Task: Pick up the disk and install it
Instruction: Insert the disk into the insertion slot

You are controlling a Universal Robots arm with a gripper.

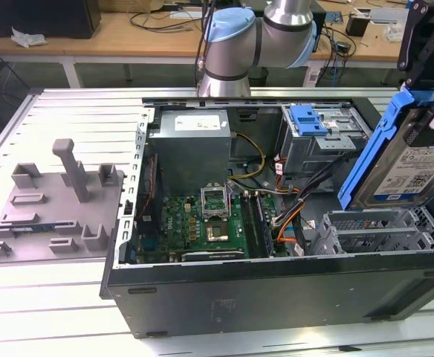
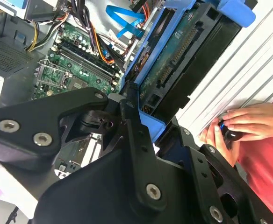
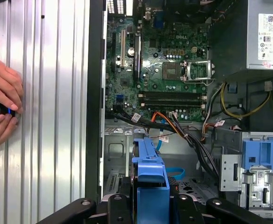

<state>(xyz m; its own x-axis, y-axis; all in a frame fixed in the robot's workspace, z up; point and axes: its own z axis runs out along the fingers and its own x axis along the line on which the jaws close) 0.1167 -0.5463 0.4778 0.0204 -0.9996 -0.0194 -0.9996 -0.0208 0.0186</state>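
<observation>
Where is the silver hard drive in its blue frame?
Exterior view's right: the silver drive hangs tilted in the black pincer, above the computer case's grey drive cage.

We are in a robotics lab or electronics workshop: a slotted aluminium counter [image 1: 68,111] carries an open computer case [image 1: 276,290] at the centre of the exterior view, its motherboard [image 1: 202,219] laid bare. A robot arm [image 1: 254,37] rises at twelve o'clock and a grey fixture plate [image 1: 61,216] with moulded holders lies at nine o'clock. Behind them we see a wooden counter [image 1: 128,33] strewn with cables [image 1: 165,18] and gear.
</observation>
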